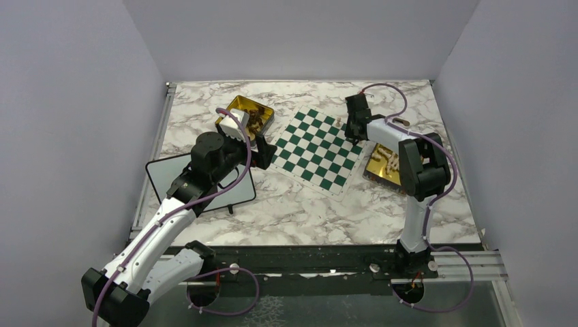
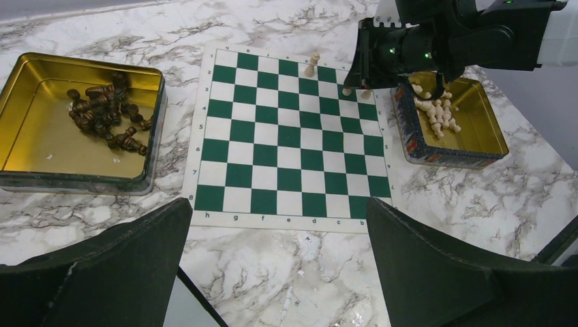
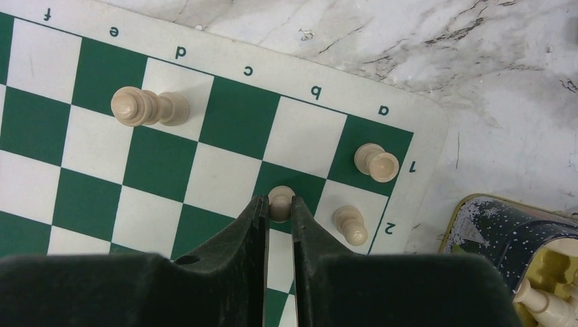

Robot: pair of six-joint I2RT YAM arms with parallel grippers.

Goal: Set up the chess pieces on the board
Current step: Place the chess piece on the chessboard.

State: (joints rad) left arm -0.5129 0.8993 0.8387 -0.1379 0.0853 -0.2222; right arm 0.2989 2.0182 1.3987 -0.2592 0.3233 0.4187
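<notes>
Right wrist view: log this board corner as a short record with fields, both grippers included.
board: green and white checks, a1 corner in view
tall pale piece: upright on d1
corner piece: pale, on a1
small pale piece: on a2
right gripper: opening around a pale piece at b2
left gripper: open, holding nothing
tin: beside the corner, pale pieces inside
</notes>
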